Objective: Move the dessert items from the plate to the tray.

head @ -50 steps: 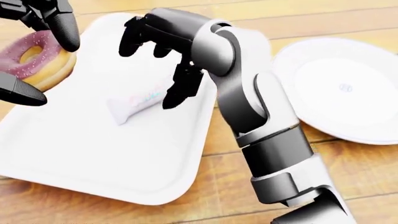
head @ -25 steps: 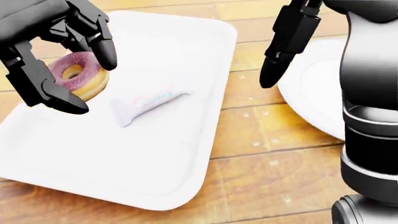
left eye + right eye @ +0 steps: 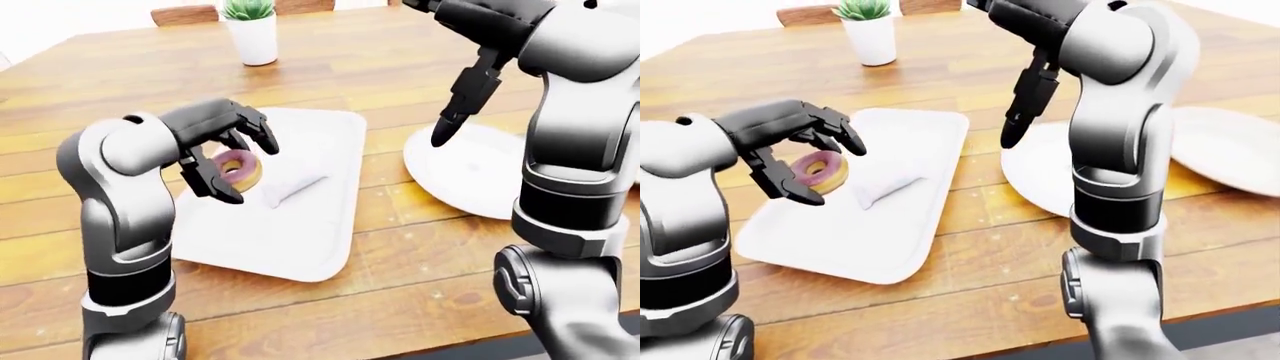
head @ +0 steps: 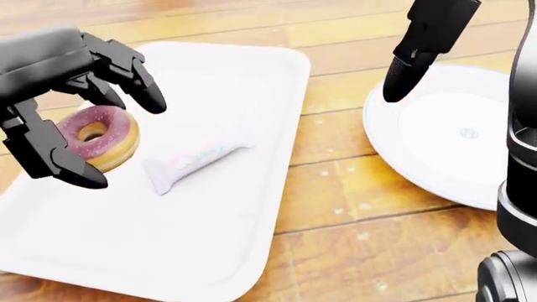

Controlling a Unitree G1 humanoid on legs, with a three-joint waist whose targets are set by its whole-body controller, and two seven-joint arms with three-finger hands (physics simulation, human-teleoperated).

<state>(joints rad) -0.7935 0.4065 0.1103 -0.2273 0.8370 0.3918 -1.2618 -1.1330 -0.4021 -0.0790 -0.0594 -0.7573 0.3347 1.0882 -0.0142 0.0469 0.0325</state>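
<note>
Head view: a pink-frosted donut [image 4: 99, 143] is held just above the white tray, and a white wrapped bar [image 4: 194, 157] lies on the tray [image 4: 252, 88]. Pale print on the bar's wrapper is too blurred to read. The left hand [image 4: 80, 110] holds the donut between its fingers and thumb. The right hand [image 4: 415, 53] hangs open, fingers pointing down over the plate [image 4: 470, 182], which bears a small unreadable mark.
</note>
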